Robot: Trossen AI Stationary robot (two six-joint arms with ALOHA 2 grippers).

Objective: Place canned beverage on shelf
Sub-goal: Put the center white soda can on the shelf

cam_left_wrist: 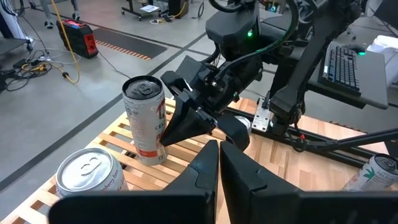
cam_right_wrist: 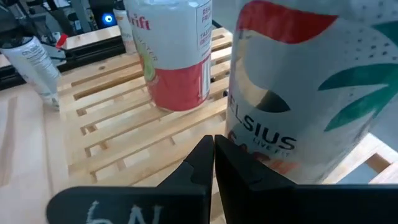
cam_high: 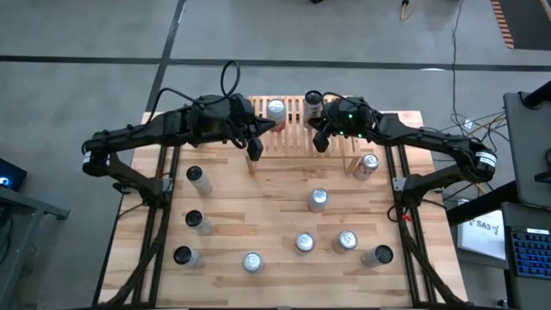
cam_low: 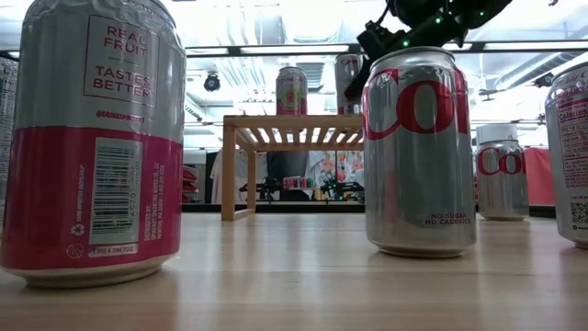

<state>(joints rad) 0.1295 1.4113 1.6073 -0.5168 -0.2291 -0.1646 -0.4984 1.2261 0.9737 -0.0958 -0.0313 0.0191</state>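
Observation:
The shelf [cam_high: 291, 131] is a low slatted rack of light wood at the table's far edge. Two cans stand upright on it: a white and red one [cam_high: 275, 109] and a Celsius can [cam_high: 313, 103]. My left gripper [cam_high: 255, 153] hangs shut and empty at the shelf's front left. My right gripper [cam_high: 319, 144] is shut and empty at the front right, close to the Celsius can [cam_right_wrist: 298, 93]. The left wrist view shows both shelf cans [cam_left_wrist: 145, 118] [cam_left_wrist: 87, 175] beyond its closed fingers [cam_left_wrist: 208, 163]. From the low view, the shelf [cam_low: 294, 124] carries both cans [cam_low: 292, 90].
Several loose cans stand on the wooden tabletop [cam_high: 258, 198]: three along the left [cam_high: 199, 179], several across the front and middle [cam_high: 305, 243], one by the shelf's right leg [cam_high: 368, 164]. Close to the low camera are a pink can [cam_low: 92, 138] and a Diet Coke [cam_low: 420, 147].

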